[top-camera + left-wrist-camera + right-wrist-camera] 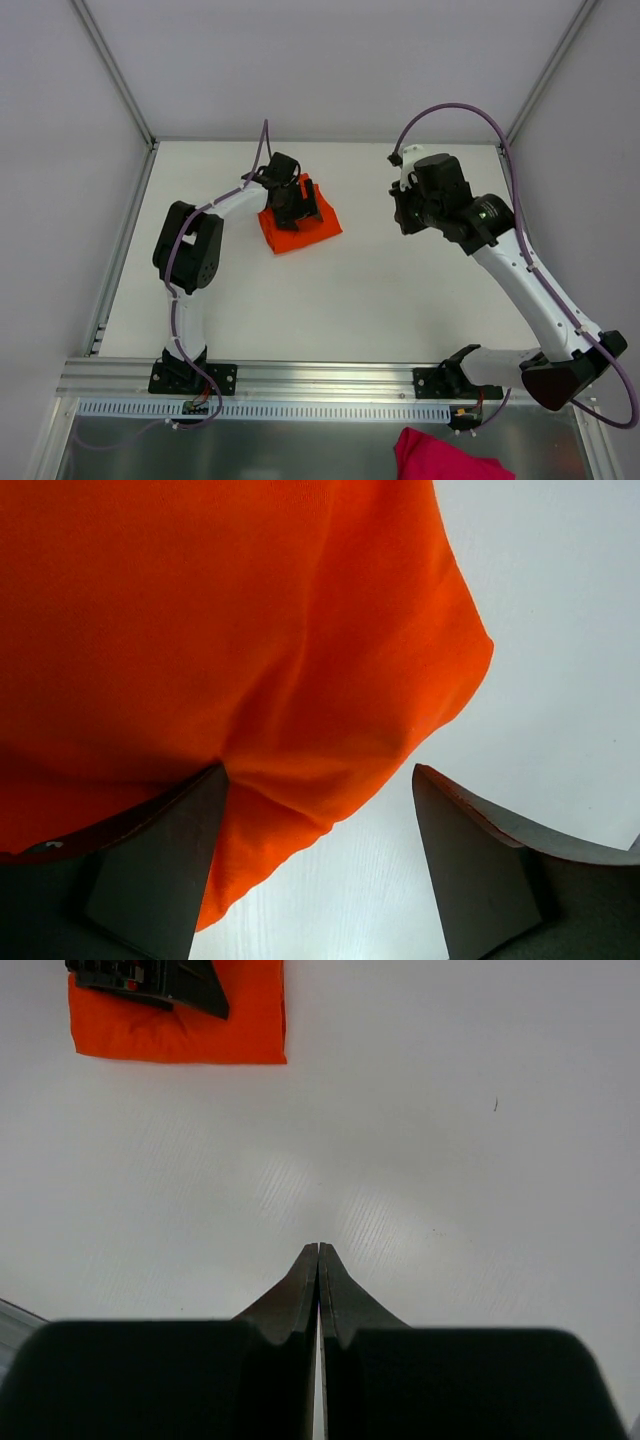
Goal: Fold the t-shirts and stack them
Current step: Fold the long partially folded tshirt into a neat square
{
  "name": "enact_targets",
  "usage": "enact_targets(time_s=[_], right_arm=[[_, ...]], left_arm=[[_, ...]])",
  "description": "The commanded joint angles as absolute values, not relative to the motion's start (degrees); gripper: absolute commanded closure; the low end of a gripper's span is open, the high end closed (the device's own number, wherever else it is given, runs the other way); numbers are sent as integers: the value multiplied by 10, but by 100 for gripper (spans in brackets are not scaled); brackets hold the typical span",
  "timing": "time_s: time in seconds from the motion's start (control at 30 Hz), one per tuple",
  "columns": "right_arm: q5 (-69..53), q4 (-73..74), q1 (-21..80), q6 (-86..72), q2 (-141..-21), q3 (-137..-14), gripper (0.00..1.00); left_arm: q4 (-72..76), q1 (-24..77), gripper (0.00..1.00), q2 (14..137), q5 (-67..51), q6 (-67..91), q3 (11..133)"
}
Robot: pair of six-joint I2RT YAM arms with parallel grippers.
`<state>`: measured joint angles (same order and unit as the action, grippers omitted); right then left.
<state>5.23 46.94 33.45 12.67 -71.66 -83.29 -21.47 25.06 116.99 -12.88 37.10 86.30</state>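
Orange soft-fabric folded t-shirt (305,232) lies near the far edge of the white table (380,300), left of centre. The left gripper (296,205) is spread over its edge, and the right gripper (318,1255) is clenched empty above open tabletop.

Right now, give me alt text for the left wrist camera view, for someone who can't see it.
A bright orange t-shirt fills the upper left of the view, lying on a white table. Two dark fingers stand wide apart at the bottom edge, with the shirt's edge running diagonally through the gap between them.
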Motion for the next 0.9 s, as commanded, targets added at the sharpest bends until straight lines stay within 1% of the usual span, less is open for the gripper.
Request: enact_targets(time_s=[0.0,0.1,0.17,0.23,0.33,0.37,0.47,0.5,0.67,0.77,0.8,0.83,0.87], right_arm=[[77,475,333,142,-709,-845,99],[89,477,330,155,-715,-873,99],[93,480,326,159,-719,-895,99],[98,479,323,161,-718,-908,99],[98,483,320,166,-716,-936,99],[98,484,319,168,-715,-943,99],[102,491,316,178,-713,-968,99],[104,492,315,182,-712,-975,99],[98,494,307,186,-715,-969,99],[70,488,306,178,-723,-947,99],[49,484,307,173,-726,-936,99],[35,474,307,167,-731,-924,99],[19,468,307,152,-735,-897,99]], left_arm=[[-242,250,24,1172,-120,385,860],[-285,255,28,1170,-121,389,858],[-372,261,33,1172,-84,410,866],[-446,263,35,1170,-80,422,860],[-472,268,41,1142,-85,433,812],[-475,270,46,1134,-84,435,800],[-494,276,52,1103,-93,433,746],[-502,279,52,1086,-93,432,736],[-533,301,52,1024,-95,424,661],[-491,305,44,960,-110,404,627],[-475,305,41,917,-104,402,621],[-459,304,36,896,-85,400,620],[-447,304,33,883,-75,393,634]])
